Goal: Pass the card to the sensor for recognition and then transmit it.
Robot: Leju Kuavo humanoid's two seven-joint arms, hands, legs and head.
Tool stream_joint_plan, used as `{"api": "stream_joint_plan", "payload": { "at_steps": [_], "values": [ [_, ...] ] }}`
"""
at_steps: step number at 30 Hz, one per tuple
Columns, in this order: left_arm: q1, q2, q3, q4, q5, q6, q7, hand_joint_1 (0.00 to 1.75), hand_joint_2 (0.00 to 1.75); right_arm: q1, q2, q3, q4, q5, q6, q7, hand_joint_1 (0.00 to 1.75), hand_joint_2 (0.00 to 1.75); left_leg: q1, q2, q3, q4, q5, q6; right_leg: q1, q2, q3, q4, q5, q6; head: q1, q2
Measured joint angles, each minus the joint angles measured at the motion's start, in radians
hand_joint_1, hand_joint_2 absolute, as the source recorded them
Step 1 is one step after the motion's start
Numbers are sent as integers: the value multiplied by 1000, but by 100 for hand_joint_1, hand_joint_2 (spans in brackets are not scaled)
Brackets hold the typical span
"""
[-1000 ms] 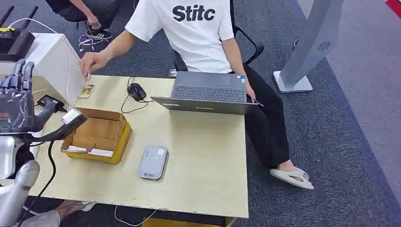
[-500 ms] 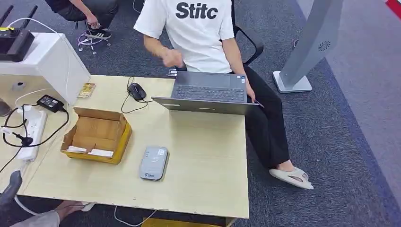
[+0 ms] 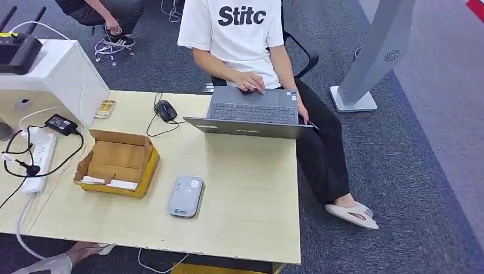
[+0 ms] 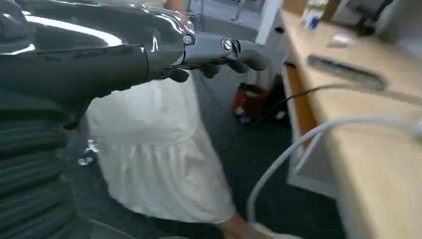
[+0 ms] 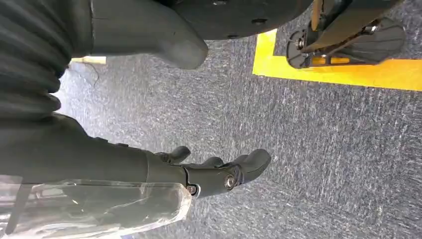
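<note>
Moved since earlier: your left hand, raised at the table's 9 o'clock edge a second ago, has dropped out of the head view; the person has pulled an arm back from the far left corner and now rests a hand on the laptop.

Head view, sensor: the grey reader lies flat near the table's 6 o'clock edge, with nothing on it.

Head view, cards: white strips lie along the near rim of the open box, at 9 o'clock from the reader. A small patterned card lies apart at 12 o'clock from the box. You cannot tell whether it is the task's card.

Left wrist view: your left hand hangs below the table's edge, fingers loosely stretched with bent tips, holding nothing.

Right wrist view: your right hand hangs over the carpet, thumb well apart from the loosely curved fingers, also holding nothing.

Progress: no card is at the reader or in either hand. That fits a card scanned and already handed over, or one yet to be picked up; the pictures do not settle which.
</note>
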Motion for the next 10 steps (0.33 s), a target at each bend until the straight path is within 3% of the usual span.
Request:
{"api": "stream_joint_plan", "payload": {
  "at_steps": [6,10],
  "values": [
    [-62,61,71,368,-111,53,182,0,175,-5,0,1,0,48,13,44,0,175,0,0,0,0,0,0,0,-1,0,0,0,0,0,0],
    [-84,83,72,554,-216,-4,314,0,175,-11,0,13,0,92,31,63,0,175,0,0,0,0,0,0,0,-1,0,0,0,0,0,0]
  ]
}}
